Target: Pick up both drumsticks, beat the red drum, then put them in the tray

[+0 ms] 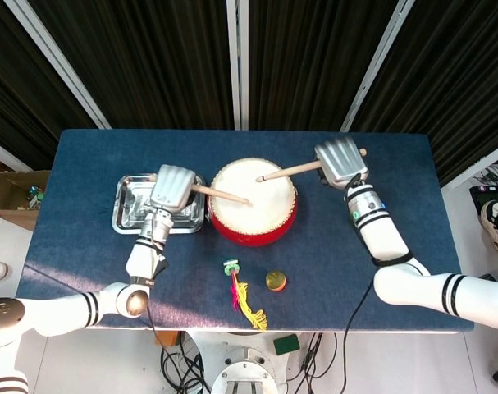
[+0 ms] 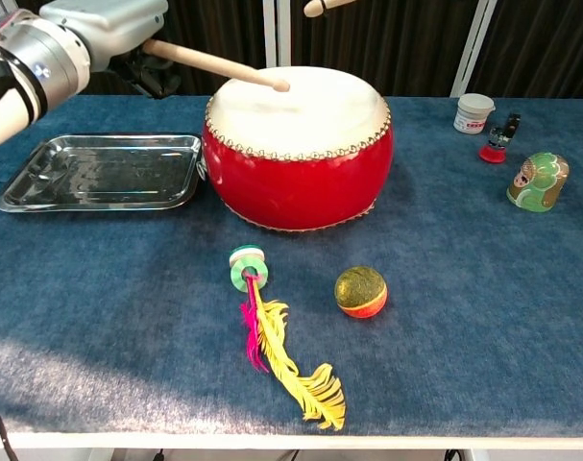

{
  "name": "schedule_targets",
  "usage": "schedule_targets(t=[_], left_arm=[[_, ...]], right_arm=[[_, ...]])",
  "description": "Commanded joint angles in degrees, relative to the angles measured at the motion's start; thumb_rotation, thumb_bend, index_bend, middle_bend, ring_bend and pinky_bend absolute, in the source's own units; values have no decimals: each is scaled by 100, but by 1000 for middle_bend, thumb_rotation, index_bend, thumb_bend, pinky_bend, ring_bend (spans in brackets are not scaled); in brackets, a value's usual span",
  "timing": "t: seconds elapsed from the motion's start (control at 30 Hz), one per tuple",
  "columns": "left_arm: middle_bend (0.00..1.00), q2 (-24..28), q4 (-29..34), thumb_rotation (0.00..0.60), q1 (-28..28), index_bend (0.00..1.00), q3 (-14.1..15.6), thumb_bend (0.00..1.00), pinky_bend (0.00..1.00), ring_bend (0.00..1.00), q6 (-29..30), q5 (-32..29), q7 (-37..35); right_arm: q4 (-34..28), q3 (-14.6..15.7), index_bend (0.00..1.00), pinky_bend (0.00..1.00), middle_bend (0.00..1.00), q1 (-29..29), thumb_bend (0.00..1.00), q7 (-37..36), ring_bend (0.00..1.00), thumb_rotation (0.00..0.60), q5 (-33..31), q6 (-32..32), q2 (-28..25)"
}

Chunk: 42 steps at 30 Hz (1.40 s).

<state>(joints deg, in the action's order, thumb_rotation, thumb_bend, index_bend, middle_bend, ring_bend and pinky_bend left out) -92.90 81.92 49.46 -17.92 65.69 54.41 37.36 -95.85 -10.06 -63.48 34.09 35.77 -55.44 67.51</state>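
Observation:
The red drum (image 1: 253, 205) (image 2: 299, 154) with its white skin stands mid-table. My left hand (image 1: 172, 189) (image 2: 99, 24) hovers over the tray's right side and grips a wooden drumstick (image 1: 224, 195) (image 2: 214, 65) whose tip reaches the drumhead. My right hand (image 1: 340, 161) holds the other drumstick (image 1: 288, 171) (image 2: 325, 7) behind the drum's right side, its tip above the skin. The silver tray (image 1: 130, 205) (image 2: 99, 173) lies left of the drum with nothing in it.
A feathered shuttlecock (image 1: 244, 295) (image 2: 277, 341) and a small ball (image 1: 275, 281) (image 2: 360, 291) lie in front of the drum. In the chest view a white jar (image 2: 474, 112), a red item (image 2: 497, 144) and a green figurine (image 2: 539, 181) stand at the right.

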Motion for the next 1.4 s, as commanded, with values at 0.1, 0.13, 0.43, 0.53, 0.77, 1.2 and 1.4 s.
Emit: schedule_targets(t=[0.1,0.13,0.43,0.53,0.77,1.2,1.4], left_arm=[[1000,215,333,600,-46,1000,-51,442,1000,1000,179,93,5],[1000,181,287,600,-28,1000,-20,442,1000,1000,136,56,44],[1000,-436,-600,600,127,1000,199,442,1000,1000,-229,-307,197],[1000,-234,-307,600,-114,1000,112,442,1000,1000,78,-100,-291],[1000,581,11,600,-773,1000,143,439,1000,1000,198,-125,-1103],[1000,8,-1982,600,-701,992,278,429,1000,1000,-1055,-702,-1525],[924,-225,-2594,600,-582,902,199,406,1000,939,-1436,-971,-1451]], right_arm=[[737,449,1000,1000,1000,-91,964,490,1000,600,-315,397,692],[804,489,1000,1000,1000,-101,964,561,1000,600,-344,398,753],[-160,-75,1000,1000,1000,302,964,-221,1000,600,268,-212,-134],[-523,-180,1000,1000,1000,513,964,-502,1000,600,587,-316,-575],[-840,-77,1000,1000,1000,1001,963,-945,1000,600,1144,-324,-1136],[-837,140,1000,1000,1000,1544,964,-1310,1000,600,1711,-259,-1133],[-770,97,1000,1000,1000,1554,964,-1264,1000,600,1708,-189,-988]])
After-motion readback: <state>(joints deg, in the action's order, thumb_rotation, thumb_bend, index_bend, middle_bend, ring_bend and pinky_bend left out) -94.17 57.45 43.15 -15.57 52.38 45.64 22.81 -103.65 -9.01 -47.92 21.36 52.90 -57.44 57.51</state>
